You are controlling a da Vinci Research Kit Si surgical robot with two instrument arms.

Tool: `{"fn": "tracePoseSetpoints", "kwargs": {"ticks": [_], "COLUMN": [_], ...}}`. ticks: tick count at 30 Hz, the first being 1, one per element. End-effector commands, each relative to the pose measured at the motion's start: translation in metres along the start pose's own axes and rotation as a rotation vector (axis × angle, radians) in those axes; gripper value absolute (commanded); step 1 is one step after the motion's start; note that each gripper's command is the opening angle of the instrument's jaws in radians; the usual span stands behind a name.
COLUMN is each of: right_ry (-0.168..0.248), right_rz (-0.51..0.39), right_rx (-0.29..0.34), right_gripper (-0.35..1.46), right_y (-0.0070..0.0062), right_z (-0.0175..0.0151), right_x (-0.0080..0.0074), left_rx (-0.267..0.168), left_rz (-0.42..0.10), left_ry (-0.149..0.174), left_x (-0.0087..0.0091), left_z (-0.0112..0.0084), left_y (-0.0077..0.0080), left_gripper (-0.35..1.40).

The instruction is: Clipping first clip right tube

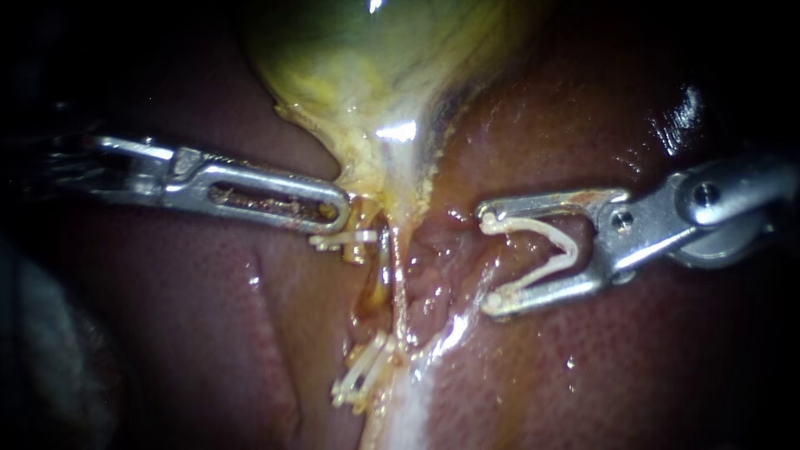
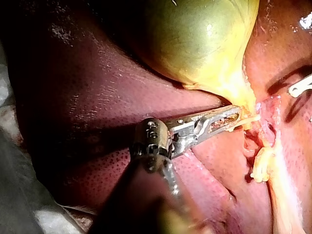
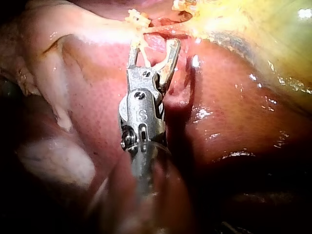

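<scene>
The yellow-green gallbladder (image 1: 367, 67) narrows to a neck from which thin tubes (image 1: 398, 283) run down over the liver (image 1: 208, 333). My left instrument (image 1: 337, 208) is shut on the yellow neck tissue beside a white clip (image 1: 346, 240) on the left-hand tube. Two more white clips (image 1: 362, 379) sit lower on the tubes. My right instrument (image 1: 490, 262) stands to the right of the tubes, apart from them. Its jaws are wide apart and carry an open white V-shaped clip (image 1: 542, 272). The right wrist view shows the right instrument (image 3: 153, 46) just short of the tubes.
Glistening pink tissue (image 1: 433, 275) lies between the tubes and the right instrument's tips. Dark red liver (image 2: 97, 97) surrounds the field. In the left wrist view the left instrument (image 2: 236, 114) rests at the gallbladder (image 2: 195, 39) neck, with the lower clips (image 2: 261, 168) beyond it.
</scene>
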Motion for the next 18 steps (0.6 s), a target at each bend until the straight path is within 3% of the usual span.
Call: {"fn": "tracePoseSetpoints", "kwargs": {"ticks": [1, 7, 13, 18], "right_ry": [0.0, 0.0, 0.0, 0.0], "right_rz": [0.0, 0.0, 0.0, -0.001], "right_rx": [0.0, 0.0, 0.0, 0.001], "right_gripper": [0.5, 0.5, 0.5, 0.5], "right_y": [0.0, 0.0, -0.0001, -0.0002], "right_z": [0.0, 0.0, 0.0, 0.0], "right_x": [0.0, 0.0, 0.0, 0.0001], "left_rx": [-0.002, -0.011, -0.01, -0.012], "left_rz": [-0.001, -0.019, -0.003, 0.002], "left_ry": [-0.001, -0.007, 0.033, 0.049], "left_x": [0.0001, 0.0016, 0.0046, 0.0057], "left_z": [-0.0002, -0.0029, -0.0073, -0.0092], "left_y": [0.0001, 0.0019, 0.0043, 0.0054], "left_gripper": [-0.35, -0.35, -0.35, -0.35]}}
